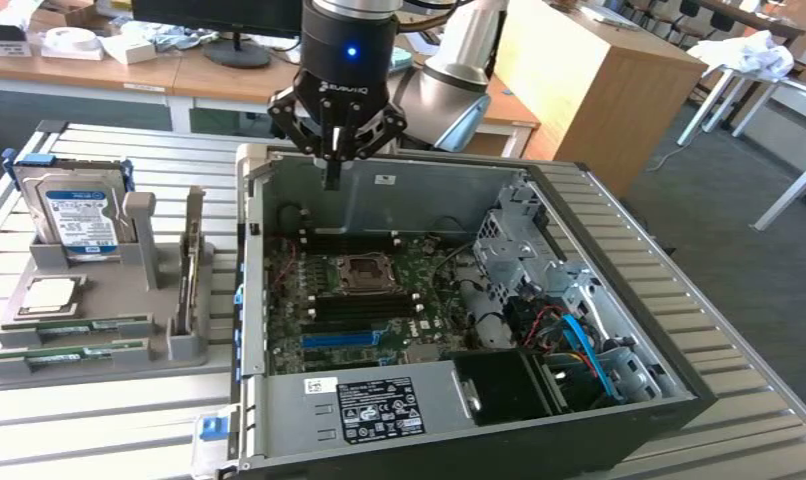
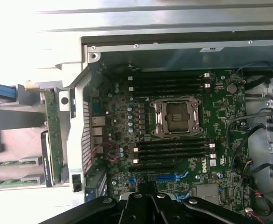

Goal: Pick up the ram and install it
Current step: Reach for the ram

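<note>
Exterior view: the gripper (image 1: 332,180) hangs above the far wall of an open computer case (image 1: 670,400), which lies on its side on a slatted metal table (image 1: 757,360). Its jaws look closed, the fingers drawn to a narrow tip with nothing between them. They touch neither the case nor the board.

A grey holder (image 1: 176,350) sits just beside the case on the table, toward the exterior view's left edge. Two alike lie flat in it: a ram stick (image 1: 76,325) just below the square CPU chip (image 1: 50,293), and a second ram stick (image 1: 86,352) along the holder's near edge. Both are well apart from the gripper. A hard drive (image 1: 72,215) with a blue-white label stands upright at the holder's far end. A thin card (image 1: 190,265) stands on edge on the side of the holder nearest the case.

Seen from the wrist view, the motherboard (image 2: 220,107) carries an open CPU socket (image 2: 176,116). Long black memory slots (image 2: 169,84) run on two opposite sides of the socket, and those in view hold no sticks. A power supply (image 1: 376,405) with a white label fills the case's near corner.
</note>
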Motion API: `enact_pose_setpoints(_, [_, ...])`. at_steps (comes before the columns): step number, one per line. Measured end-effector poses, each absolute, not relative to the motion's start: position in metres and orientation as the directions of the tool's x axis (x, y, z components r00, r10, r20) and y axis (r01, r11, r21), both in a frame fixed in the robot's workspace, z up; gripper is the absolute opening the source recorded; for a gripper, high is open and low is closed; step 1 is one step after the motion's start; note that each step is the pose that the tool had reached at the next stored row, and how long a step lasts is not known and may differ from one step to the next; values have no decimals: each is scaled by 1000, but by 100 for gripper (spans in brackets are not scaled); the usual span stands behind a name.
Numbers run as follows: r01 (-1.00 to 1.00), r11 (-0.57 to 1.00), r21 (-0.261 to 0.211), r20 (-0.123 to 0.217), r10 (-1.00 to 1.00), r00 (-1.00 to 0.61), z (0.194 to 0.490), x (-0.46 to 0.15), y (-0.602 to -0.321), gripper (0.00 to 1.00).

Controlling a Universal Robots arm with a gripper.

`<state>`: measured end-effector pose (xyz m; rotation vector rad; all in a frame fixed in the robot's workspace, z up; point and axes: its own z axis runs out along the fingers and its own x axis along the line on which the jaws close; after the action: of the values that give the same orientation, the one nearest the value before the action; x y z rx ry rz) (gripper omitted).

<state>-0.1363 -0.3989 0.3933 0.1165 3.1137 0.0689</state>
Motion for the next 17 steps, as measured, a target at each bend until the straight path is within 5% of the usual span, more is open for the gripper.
enact_pose_setpoints(17, [74, 996, 45, -23, 75, -997, 393, -158, -399, 10])
